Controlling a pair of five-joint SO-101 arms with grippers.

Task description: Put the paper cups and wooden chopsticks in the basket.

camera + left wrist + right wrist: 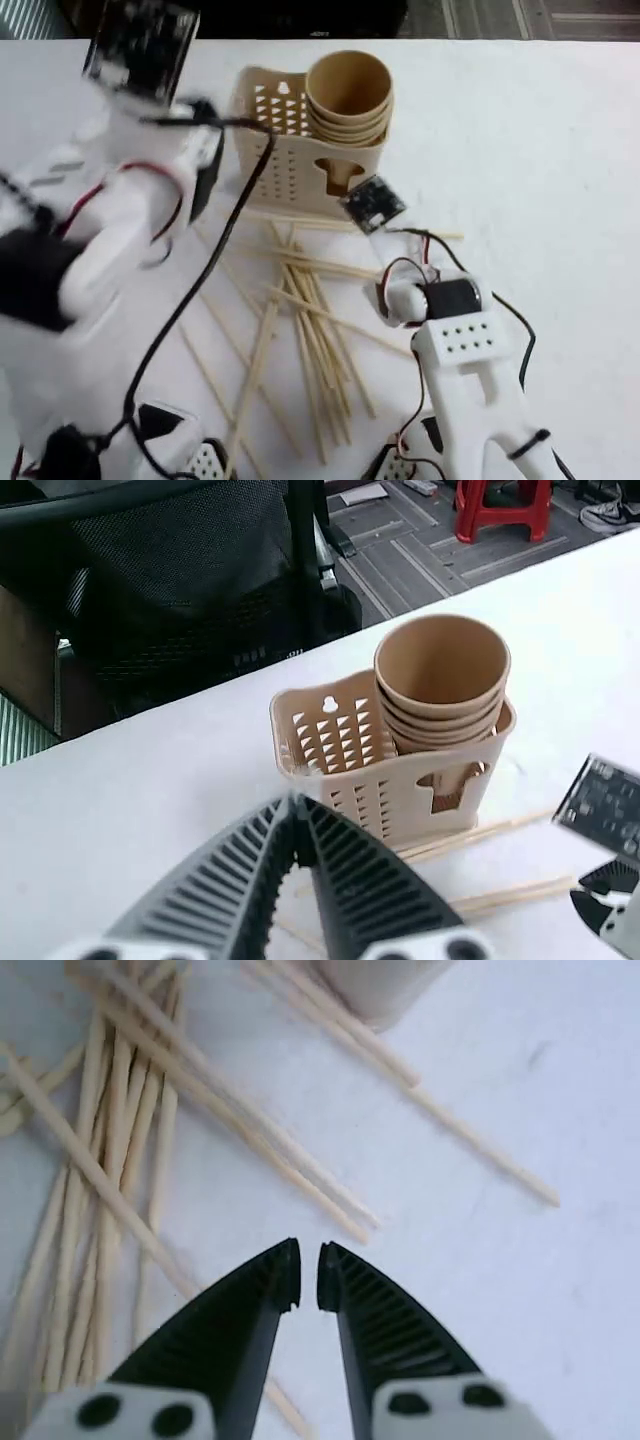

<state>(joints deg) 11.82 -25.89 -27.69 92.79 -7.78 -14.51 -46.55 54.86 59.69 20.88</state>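
**Progress.** The cup half looks done, the chopstick half not begun.
- Cups (348, 95): one nested stack, upright, in one end of the basket (285, 165). No loose cup is seen on the table (560, 150).
- Chopsticks (310, 340): all on the table in front of the basket, and none is seen inside it. Most lie in a loose crossed heap between the two arms. A few lie apart, just at the basket's foot.
- Left to do, as a judgement: every chopstick has to be picked up and put in the free part of the basket beside the stack.

**Left gripper** (300, 805): raised above the table and pointed toward the basket. Its jaws are closed tip to tip and hold nothing.

**Right gripper** (305, 1270): low over the table at the edge of the heap. Its tips are barely parted, with nothing between them and bare table beneath the gap.

**Materials and shapes.**
- Cups: tan paper, matte, tapered, with rolled rims that show as stacked rings. Likely light and easy to crush.
- Basket: beige moulded plastic, a narrow upright box. Its walls are pierced with rows of small triangular holes, the back has a raised tab with a hanging hole, and the front has one larger cut-out.
- Chopsticks: pale bare wood, thin and straight, all alike. They lie flat and overlap, so a single one will probably be hard to pinch off the smooth top.
- Table: white, smooth, faintly glossy.
- Jaws: black plastic with ribbed inner faces, on white printed bodies.
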